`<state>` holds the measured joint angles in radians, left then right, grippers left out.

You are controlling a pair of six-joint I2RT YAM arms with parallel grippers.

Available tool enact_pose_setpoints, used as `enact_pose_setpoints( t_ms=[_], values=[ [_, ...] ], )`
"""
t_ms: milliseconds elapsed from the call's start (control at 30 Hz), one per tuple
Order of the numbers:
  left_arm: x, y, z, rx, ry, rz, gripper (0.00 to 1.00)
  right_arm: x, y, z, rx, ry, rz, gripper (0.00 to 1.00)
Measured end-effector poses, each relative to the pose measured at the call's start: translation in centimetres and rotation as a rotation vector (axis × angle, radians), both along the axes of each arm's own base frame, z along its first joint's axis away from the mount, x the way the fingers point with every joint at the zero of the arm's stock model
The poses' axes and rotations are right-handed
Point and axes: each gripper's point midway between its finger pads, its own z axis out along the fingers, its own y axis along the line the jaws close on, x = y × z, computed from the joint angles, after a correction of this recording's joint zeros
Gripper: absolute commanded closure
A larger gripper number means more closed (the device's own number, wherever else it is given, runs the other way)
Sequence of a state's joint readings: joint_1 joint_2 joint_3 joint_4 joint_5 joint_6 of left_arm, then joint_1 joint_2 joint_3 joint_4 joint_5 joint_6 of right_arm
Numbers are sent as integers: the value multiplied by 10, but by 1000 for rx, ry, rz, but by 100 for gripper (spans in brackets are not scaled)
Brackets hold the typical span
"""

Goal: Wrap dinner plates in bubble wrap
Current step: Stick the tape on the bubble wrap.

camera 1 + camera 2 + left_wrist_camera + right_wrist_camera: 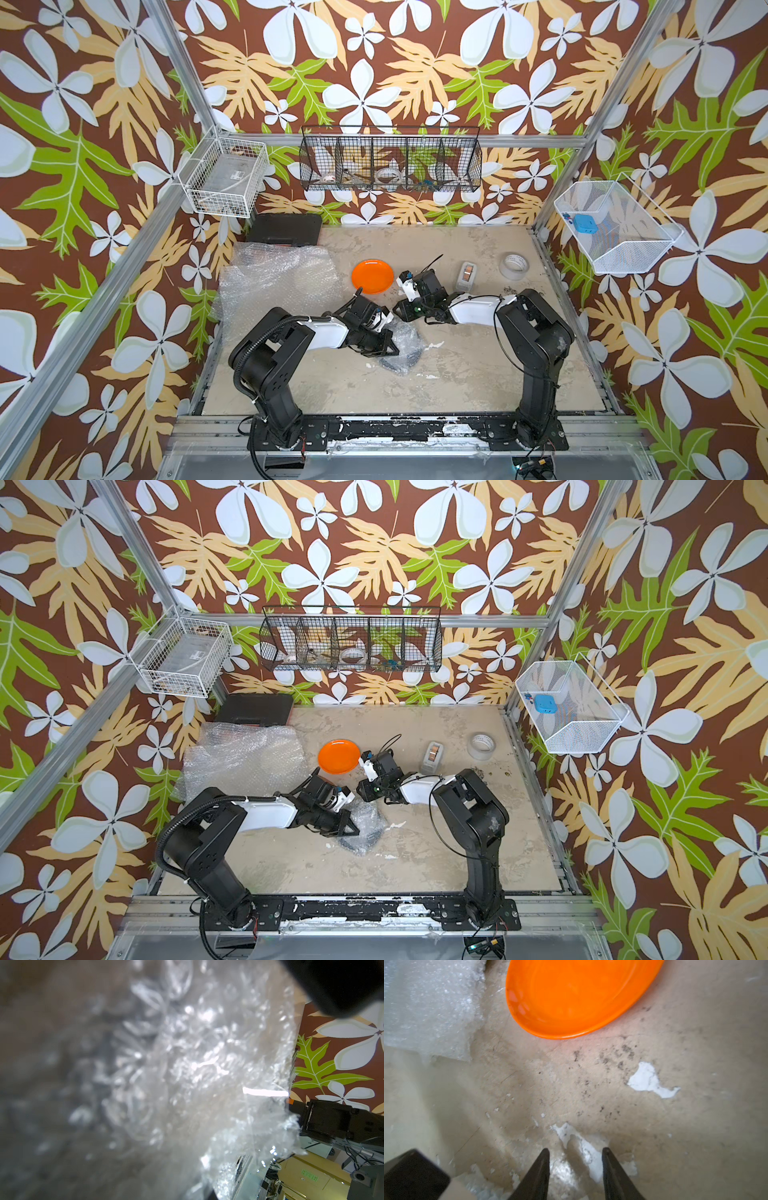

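Bubble wrap (187,1074) fills the left wrist view, blurry, hiding the closed left tool (390,351). Right tool (575,1150) is open, empty. One orange plate (372,276) sits on the bench (457,374). One crumpled bundle (409,347) hides something dark.

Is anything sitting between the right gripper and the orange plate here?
Nothing visible. In the right wrist view the right gripper is open and empty. Only bare, stained tabletop lies between it and the orange plate. The bubble wrap sheet lies off to one side, clear of that line.
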<state>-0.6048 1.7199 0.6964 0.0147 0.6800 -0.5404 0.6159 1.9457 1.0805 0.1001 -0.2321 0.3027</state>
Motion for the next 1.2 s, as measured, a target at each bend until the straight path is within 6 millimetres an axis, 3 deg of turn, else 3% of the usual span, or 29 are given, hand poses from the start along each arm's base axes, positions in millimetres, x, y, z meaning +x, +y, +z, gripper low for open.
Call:
enact_pose_setpoints(
  t_ms=[167,233,333,367,467,600,667,833,933,1000,1100,1200],
  values=[
    [0,0,-1,-2,0,0,100,19,-32,1,-152,-30,-134,54],
    [0,0,0,-2,-1,0,100,19,-40,11,-176,-20,-155,58],
    [1,-1,1,-4,-3,0,100,11,-32,44,-100,-1,-137,75],
    [1,-1,2,-4,-5,1,100,4,-26,54,-48,21,-118,86],
    [2,-1,3,-5,-7,3,100,-27,-8,61,93,148,-52,100],
    [3,-2,3,-5,-9,4,100,-71,8,43,228,380,14,100],
    [3,-2,3,-5,-8,4,100,-82,12,32,260,453,27,100],
    [2,-1,2,-3,-4,6,100,-82,6,-5,214,558,-3,100],
    [3,-1,3,-2,-7,8,100,-80,2,3,177,531,-4,100],
    [3,-1,3,-3,-12,9,100,-79,-3,21,178,498,-11,100],
    [4,-1,3,-3,-11,12,100,-86,6,52,260,465,51,100],
    [4,-2,4,-3,-12,12,100,-114,10,40,274,543,103,100]
  ],
)
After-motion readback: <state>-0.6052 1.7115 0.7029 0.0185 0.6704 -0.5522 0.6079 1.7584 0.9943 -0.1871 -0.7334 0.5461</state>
